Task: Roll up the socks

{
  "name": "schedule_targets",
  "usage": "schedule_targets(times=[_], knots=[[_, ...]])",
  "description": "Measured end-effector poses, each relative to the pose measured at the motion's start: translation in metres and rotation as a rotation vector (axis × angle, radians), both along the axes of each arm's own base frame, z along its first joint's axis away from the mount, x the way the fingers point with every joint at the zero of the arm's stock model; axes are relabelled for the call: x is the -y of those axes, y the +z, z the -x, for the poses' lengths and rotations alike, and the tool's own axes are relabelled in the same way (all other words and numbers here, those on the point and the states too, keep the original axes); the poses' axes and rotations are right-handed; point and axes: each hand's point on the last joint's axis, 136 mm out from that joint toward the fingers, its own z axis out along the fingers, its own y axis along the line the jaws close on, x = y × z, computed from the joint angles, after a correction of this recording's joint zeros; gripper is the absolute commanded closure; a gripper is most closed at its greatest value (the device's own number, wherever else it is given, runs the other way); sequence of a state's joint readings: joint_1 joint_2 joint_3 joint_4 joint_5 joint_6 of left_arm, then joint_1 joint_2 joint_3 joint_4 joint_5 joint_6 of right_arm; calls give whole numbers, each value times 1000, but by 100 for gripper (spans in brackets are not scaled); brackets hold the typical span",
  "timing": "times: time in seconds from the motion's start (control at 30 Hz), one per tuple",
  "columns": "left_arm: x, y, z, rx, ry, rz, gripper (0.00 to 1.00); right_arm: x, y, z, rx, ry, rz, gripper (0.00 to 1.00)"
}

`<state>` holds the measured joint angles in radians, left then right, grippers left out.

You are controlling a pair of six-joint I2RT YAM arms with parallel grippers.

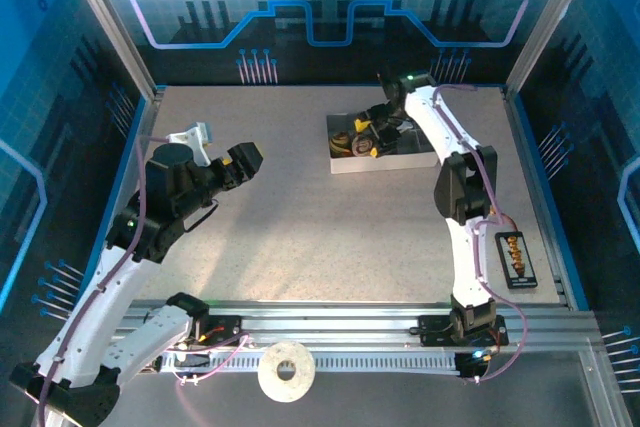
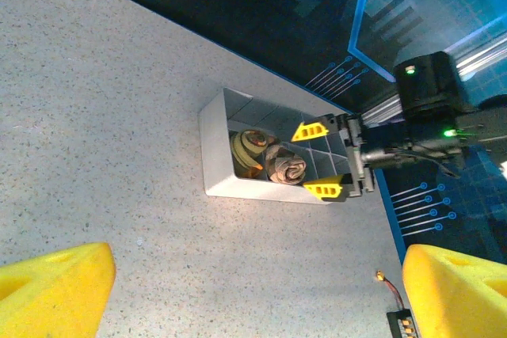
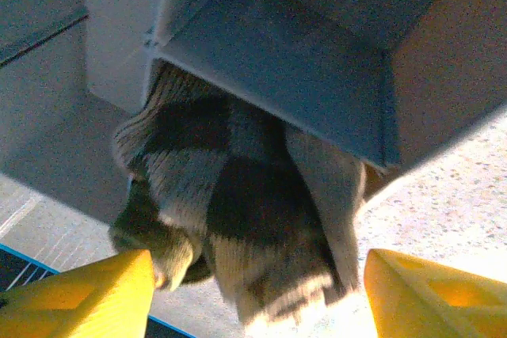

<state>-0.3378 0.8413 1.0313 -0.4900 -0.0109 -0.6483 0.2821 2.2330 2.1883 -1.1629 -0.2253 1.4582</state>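
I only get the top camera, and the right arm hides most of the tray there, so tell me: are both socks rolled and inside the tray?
Observer: Yes. The left wrist camera shows the olive-green sock and the brown check sock, each rolled up, in neighbouring compartments of the grey tray.
Operator: Is the brown one clamped right now?
Observer: No. On the right wrist camera the right tool has its yellow fingers spread wide on either side of that roll, with the jaws open.
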Motion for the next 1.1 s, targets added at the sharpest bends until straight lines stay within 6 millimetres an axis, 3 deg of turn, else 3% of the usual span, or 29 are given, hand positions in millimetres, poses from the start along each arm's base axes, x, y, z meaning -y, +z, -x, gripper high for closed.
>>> schedule_targets(times=[0.03, 0.1, 0.13, 0.27, 0.43, 0.83, 1.1], knots=[[0, -1, 0, -2, 0, -1, 6, 2, 8, 1, 19, 1, 4, 35], [0, -2, -1, -5, 0, -2, 6, 4, 23, 5, 57, 12, 7, 55], [1, -2, -2, -7, 0, -3, 6, 6, 29, 6, 73, 15, 10, 59], [1, -3, -2, -10, 0, -3, 6, 8, 36, 13, 101, 24, 12, 68], [1, -3, -2, -12, 1, 0, 6, 0, 16, 17, 72, 44, 16, 78], [0, -5, 0, -26, 3, -3, 6, -14, -40, -21, 30, 50, 5, 85], [-3, -3, 2, -22, 13, -6, 6, -16, -42, -27, 38, 55, 3, 80]])
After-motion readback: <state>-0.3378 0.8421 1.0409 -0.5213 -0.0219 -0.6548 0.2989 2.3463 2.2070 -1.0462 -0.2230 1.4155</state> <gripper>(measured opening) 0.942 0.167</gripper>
